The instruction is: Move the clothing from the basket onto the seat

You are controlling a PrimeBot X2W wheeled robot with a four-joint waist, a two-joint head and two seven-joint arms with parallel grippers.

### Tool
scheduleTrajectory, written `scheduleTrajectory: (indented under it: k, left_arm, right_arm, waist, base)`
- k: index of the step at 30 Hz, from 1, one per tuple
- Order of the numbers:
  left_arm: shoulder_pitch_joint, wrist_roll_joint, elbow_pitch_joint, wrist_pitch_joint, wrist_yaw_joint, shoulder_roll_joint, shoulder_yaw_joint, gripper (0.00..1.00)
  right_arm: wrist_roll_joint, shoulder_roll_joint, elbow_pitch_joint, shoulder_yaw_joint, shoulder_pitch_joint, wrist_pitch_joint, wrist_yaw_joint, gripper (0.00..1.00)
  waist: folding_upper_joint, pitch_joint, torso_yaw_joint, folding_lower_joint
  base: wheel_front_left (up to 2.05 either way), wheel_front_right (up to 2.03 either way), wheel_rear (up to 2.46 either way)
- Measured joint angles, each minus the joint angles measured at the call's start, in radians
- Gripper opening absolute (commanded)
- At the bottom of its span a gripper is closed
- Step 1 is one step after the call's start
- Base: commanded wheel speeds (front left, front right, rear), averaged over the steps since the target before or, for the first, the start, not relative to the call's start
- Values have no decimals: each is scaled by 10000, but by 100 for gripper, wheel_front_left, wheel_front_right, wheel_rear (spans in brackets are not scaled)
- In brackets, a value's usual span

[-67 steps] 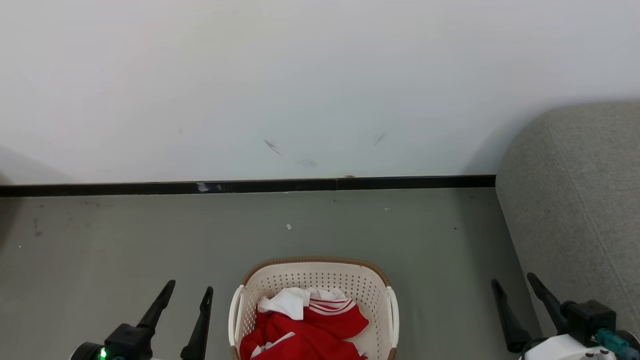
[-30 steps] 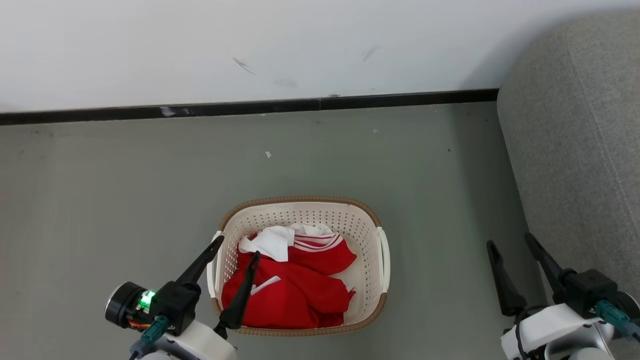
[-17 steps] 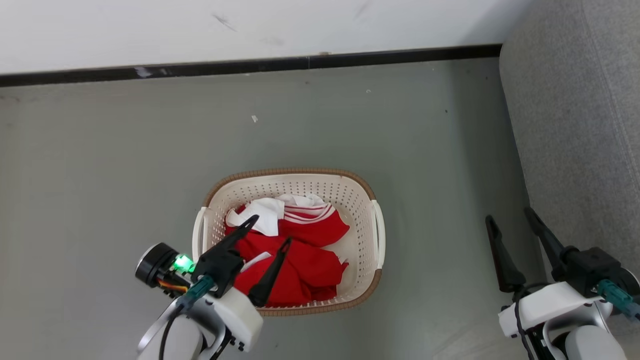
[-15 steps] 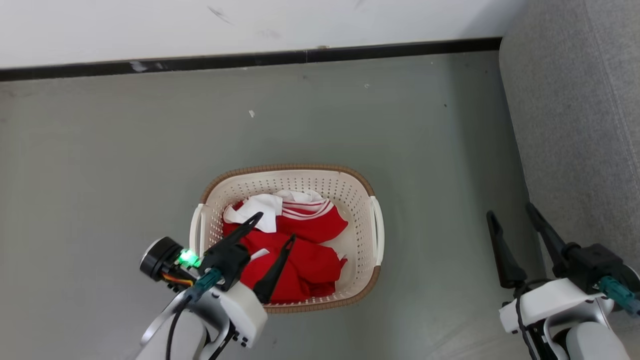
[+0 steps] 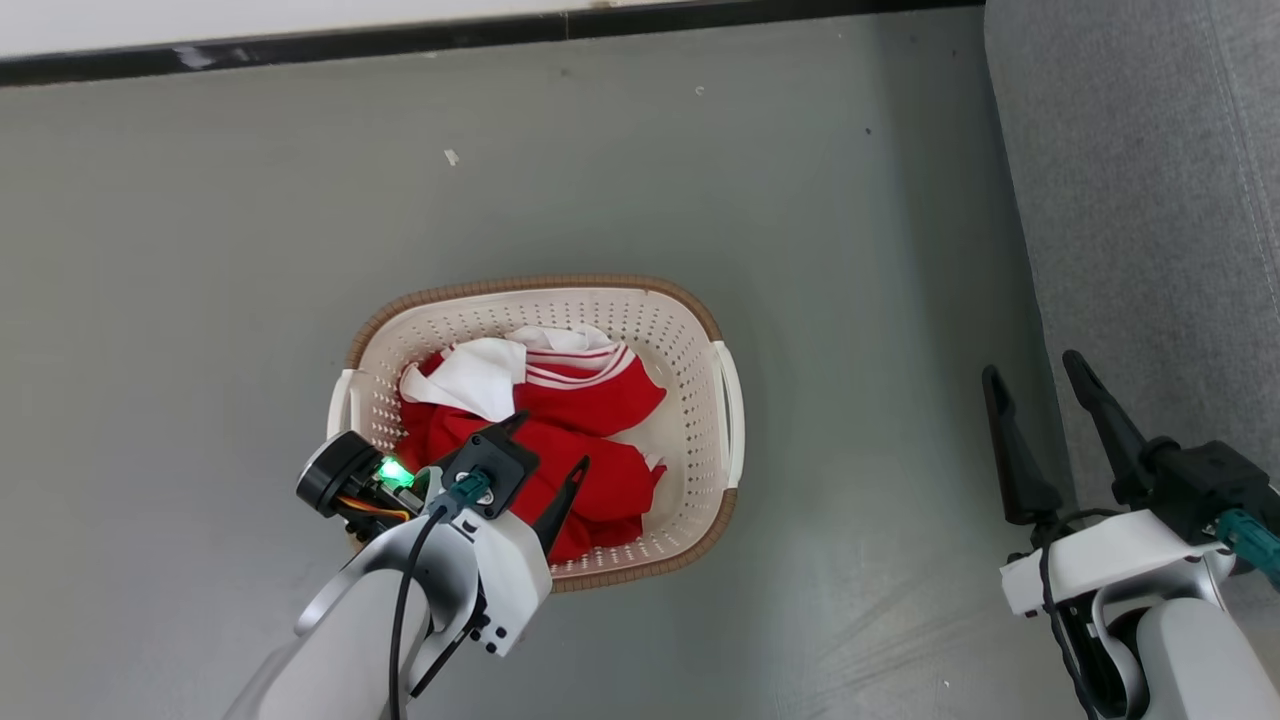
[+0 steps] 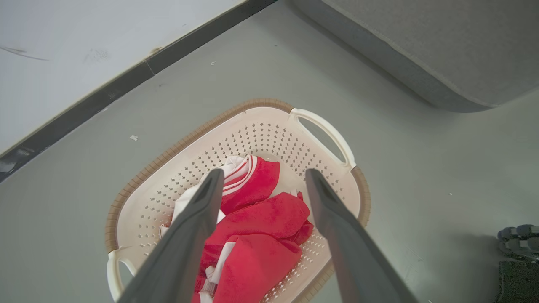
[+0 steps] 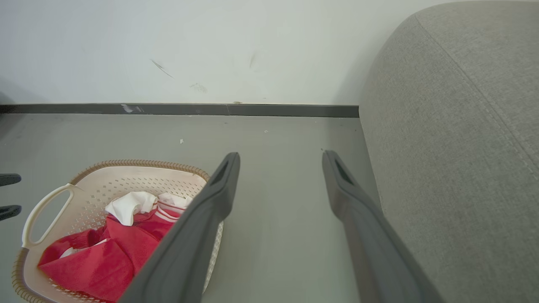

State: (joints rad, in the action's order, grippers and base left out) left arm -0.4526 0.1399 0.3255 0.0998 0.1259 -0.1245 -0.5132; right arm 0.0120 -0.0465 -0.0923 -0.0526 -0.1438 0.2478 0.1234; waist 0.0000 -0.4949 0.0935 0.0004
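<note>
The red clothing [image 5: 580, 410] with white panels lies crumpled inside the cream basket [image 5: 700, 420] on the grey floor. My left gripper [image 5: 548, 443] hangs open over the basket's near left part, its fingers [image 6: 198, 214] spread above the red fabric [image 6: 261, 219] without touching it. In the left wrist view the basket rim [image 6: 177, 147] curves around the garment. My right gripper [image 5: 1035, 372] stands open over bare floor between the basket and the grey seat [image 5: 1150, 200]. The right wrist view has the clothing [image 7: 118, 244] in the basket [image 7: 46, 206] at the lower left and the seat [image 7: 454, 147] on the right.
A white wall with a black skirting strip [image 5: 400, 38] runs along the far edge of the floor. Open grey floor [image 5: 860, 330] lies between the basket and the seat. A small white scrap [image 5: 452, 157] lies on the floor beyond the basket.
The head camera has tilted further down, so the wall has mostly slid out of view. My left gripper has reached in over the basket and now hangs above the clothing. The right gripper moved a little lower and to the side.
</note>
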Motion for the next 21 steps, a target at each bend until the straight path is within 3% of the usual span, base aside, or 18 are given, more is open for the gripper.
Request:
scheduleTrajectory:
  k: [21]
  left_arm:
    - [-836, 140, 2280, 1208, 2, -332, 128, 100]
  right_arm:
    - [746, 40, 104, 201, -815, 0, 0, 100]
  waist:
    - [0, -1368, 1036, -1]
  base:
    - [0, 0, 0]
